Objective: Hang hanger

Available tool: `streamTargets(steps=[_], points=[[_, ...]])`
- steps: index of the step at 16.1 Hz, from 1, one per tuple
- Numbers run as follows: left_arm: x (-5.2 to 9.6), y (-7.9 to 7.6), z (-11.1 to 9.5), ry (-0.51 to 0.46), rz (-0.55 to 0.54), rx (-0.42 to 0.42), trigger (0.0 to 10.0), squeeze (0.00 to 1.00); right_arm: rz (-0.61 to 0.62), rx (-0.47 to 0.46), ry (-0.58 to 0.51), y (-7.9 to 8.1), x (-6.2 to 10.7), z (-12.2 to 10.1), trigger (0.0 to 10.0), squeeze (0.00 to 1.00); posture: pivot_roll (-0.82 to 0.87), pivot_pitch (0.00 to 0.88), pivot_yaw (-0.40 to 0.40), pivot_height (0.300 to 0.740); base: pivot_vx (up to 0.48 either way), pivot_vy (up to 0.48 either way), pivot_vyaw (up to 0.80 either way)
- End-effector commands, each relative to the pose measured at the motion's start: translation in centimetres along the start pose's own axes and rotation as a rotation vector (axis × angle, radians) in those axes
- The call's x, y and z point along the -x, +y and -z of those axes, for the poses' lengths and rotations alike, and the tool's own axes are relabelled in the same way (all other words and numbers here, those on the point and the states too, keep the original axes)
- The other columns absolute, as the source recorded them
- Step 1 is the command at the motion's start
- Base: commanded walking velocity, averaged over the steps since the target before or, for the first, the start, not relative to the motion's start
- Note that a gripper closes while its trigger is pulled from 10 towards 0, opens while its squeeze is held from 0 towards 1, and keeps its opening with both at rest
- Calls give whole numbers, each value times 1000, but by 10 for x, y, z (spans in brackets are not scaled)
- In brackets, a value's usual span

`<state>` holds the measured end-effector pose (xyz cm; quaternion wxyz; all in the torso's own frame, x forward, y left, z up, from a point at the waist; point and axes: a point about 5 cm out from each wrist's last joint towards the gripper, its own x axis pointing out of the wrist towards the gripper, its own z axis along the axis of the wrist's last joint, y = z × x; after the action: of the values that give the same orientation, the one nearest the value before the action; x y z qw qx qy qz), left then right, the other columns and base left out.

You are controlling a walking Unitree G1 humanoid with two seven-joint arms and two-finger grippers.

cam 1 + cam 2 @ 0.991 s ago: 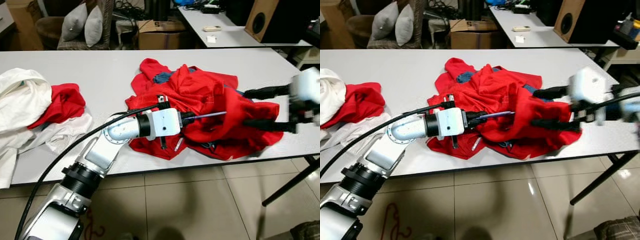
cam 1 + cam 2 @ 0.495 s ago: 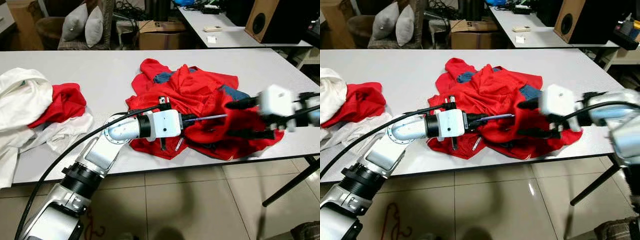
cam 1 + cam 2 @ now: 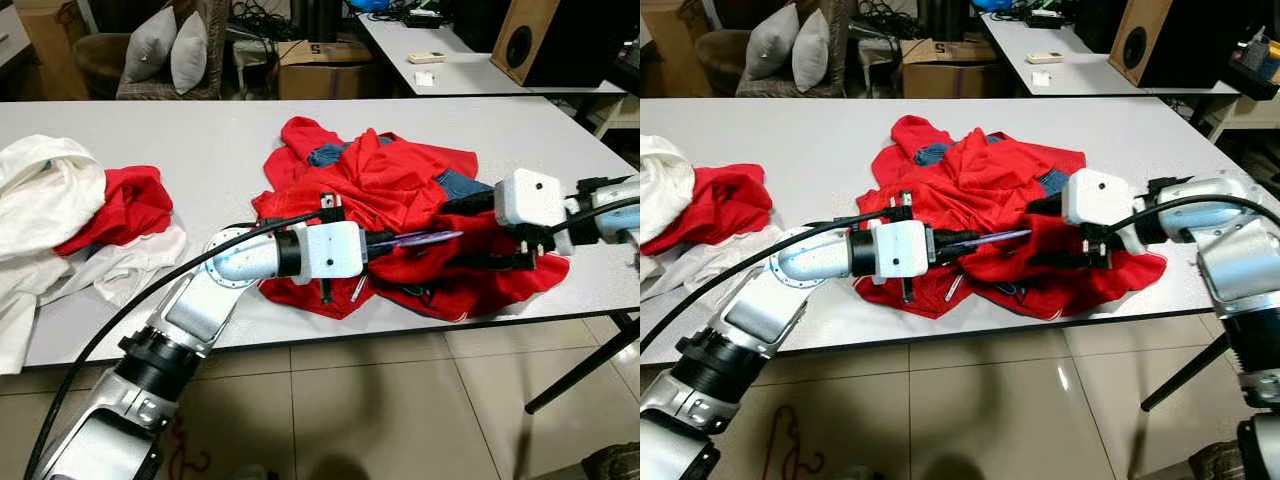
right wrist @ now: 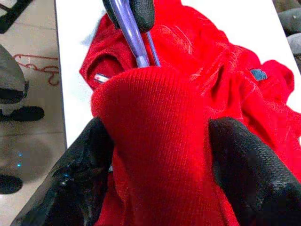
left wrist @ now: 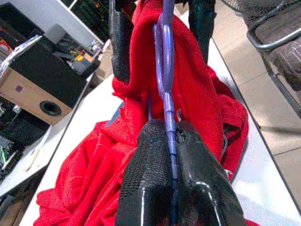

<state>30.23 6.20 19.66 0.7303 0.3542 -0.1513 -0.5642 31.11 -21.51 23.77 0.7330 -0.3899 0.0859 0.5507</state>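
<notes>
At the centre of the worktop, the left hand is closed on the purple hanger, whose bar runs out toward 3 o'clock into the red garment. From 3 o'clock, the right hand is set with its fingers parted around a raised fold of that garment, at the hanger's far end; in the right wrist view the fingers bracket the fold, but a firm grip cannot be confirmed. The hanger is judged partly inserted; seating it in the shoulders and hanging it up remain to be done. At 9 o'clock, a pile of white and red clothes lies well apart.
</notes>
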Motion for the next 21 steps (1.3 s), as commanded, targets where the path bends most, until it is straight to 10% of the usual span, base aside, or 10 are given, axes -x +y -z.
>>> streamTargets(steps=[1, 3, 21], points=[[-4, -3, -8, -35, 29, -15, 10000, 0, -7, 24, -21, -3, 0, -8, 4980, 0, -9, 1, -13, 740, 0, 0, 0], [-3, -4, -6, -20, 36, -25, 10000, 0, -35, 15, -30, -1, 1, -8, 0, 0, -10, 0, -11, 740, 0, 0, 0], [1, 6, -4, 32, 65, -115, 10000, 0, -14, -122, -48, 38, -15, 15, 0, 0, 1, 0, 42, 740, 0, 0, 0]])
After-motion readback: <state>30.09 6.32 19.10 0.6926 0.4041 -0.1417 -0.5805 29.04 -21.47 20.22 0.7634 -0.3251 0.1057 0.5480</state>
